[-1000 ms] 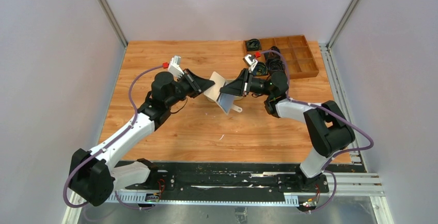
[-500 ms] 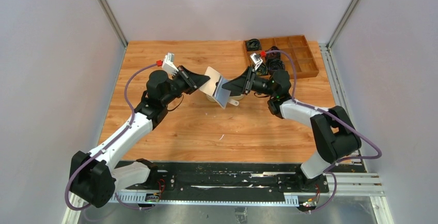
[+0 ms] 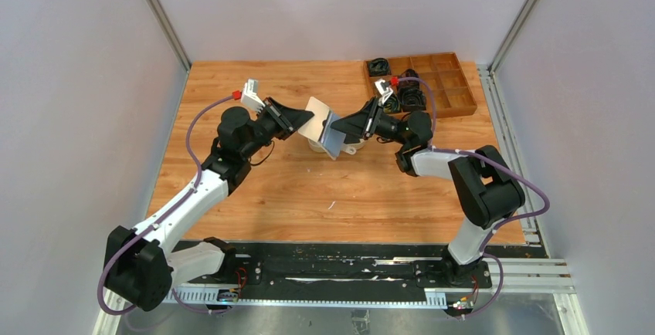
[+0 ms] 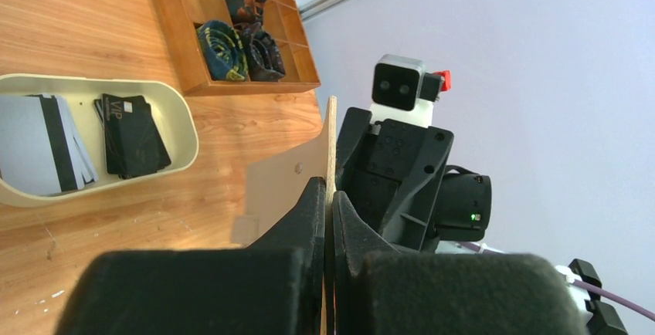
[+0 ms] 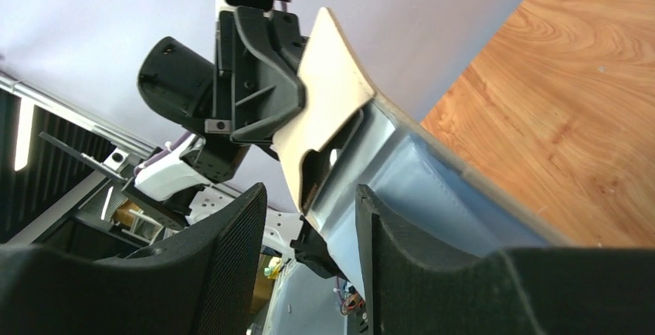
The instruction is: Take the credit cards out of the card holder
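I have the card holder up in the air over the oval tray, opened like a book, with its cream flap pinched flat in the left gripper, whose fingers are pressed together on it. The right gripper stands roughly half open. The edge of the pale blue-grey inner leaf sits in the gap beside one finger, and nothing looks clamped there. Several credit cards already lie inside the tray, a black stack next to light ones with a dark stripe. I cannot tell whether any card is left in the pocket above the tray, because the slot shows only a dark shadow. I judge the holder to be light and supple. It should flop at the fold unless both leaves are steadied, so the outer flap, clear of the pocket mouth, is the place to hold it. A card should be thin, stiff and slick, best nipped by whatever short edge pokes out of the slot and drawn straight along the pocket. Compared with a moment earlier, the holder sits higher and further toward the wooden box that lies just beyond the tray. The dangling snap tab is still plainly hanging out on the near side of the tray. The right jaws, which were nearly closed on the blue leaf, have let go and spread.
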